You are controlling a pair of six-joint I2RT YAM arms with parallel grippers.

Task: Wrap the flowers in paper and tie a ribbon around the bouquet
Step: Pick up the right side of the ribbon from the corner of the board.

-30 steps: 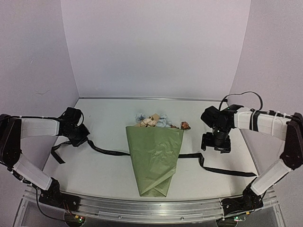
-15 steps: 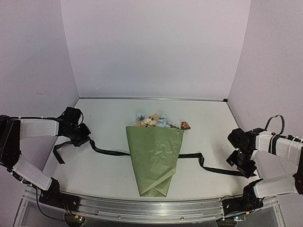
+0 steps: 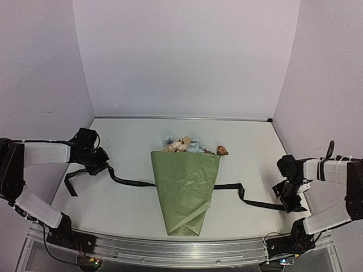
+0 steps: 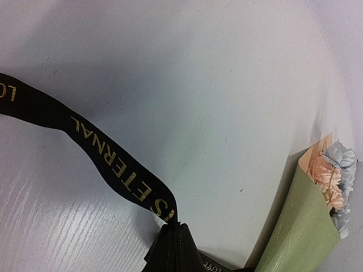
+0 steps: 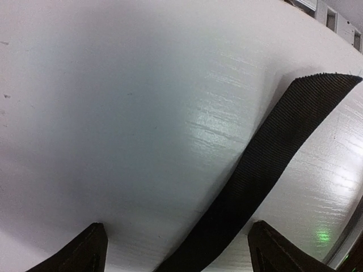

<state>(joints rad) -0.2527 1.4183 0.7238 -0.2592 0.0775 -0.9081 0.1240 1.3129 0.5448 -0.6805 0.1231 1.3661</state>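
surface: white table [image 3: 130,136] | centre: bouquet [image 3: 184,187] lying flat | ribbon [image 3: 227,186] out both sides

Paper [image 3: 186,190]: olive-green outside, peach-tan reverse at cone mouth. Ribbon [image 4: 108,161]: black, gold capital lettering along length, fine woven ribbing. Flowers [image 3: 182,144]: pale blue, cream-peach, one brownish-orange head. Table [image 3: 130,141]: white, faint wood grain. Walls [image 3: 187,56]: pale lilac.
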